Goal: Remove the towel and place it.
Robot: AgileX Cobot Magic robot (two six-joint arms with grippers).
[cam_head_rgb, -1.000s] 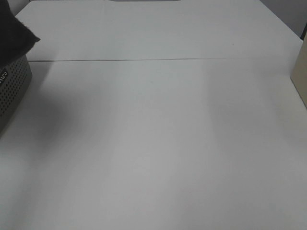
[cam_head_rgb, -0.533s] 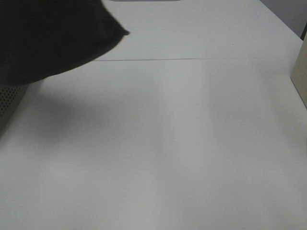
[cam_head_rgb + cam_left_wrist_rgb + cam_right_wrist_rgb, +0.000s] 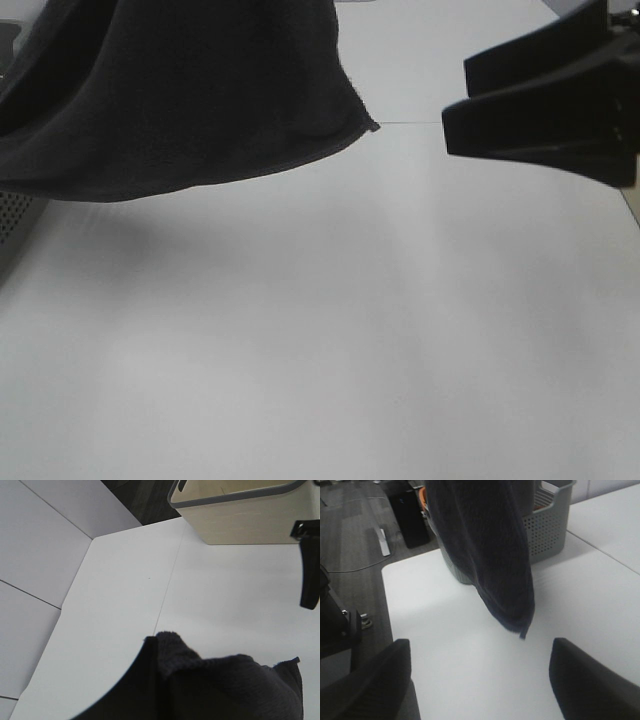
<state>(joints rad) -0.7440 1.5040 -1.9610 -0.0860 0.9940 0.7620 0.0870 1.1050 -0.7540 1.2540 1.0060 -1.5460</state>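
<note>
You are looking at the towel (image 3: 190, 100) hanging in the upper left of the exterior high frame, clear of the white table (image 3: 300, 350). Its hemmed lower edge is sweeping down to a pointed corner near the top centre. Your left gripper (image 3: 142, 680) is sitting at the bottom of the left wrist frame. It is closed tight with the dark terry cloth bunching thickly around it, so you are carrying the towel from that side.

Your right gripper (image 3: 458, 100) is reaching in from the upper right of the exterior high frame. Its two dark fingers are standing wide apart and pointing at the towel's corner. It is near that corner but not touching it, with bare table showing between them.

In the right wrist frame those fingers (image 3: 370, 680) are filling the bottom corners with nothing between them. The towel is hanging in the upper centre there, and its corner is dangling above the gap.

A grey perforated basket (image 3: 547, 530) is standing just behind the towel in that frame. It is also peeking in at the left edge of the exterior high frame, under the cloth. A beige bin (image 3: 240, 525) is sitting in the upper right of the left wrist frame, well apart from the towel.
</note>
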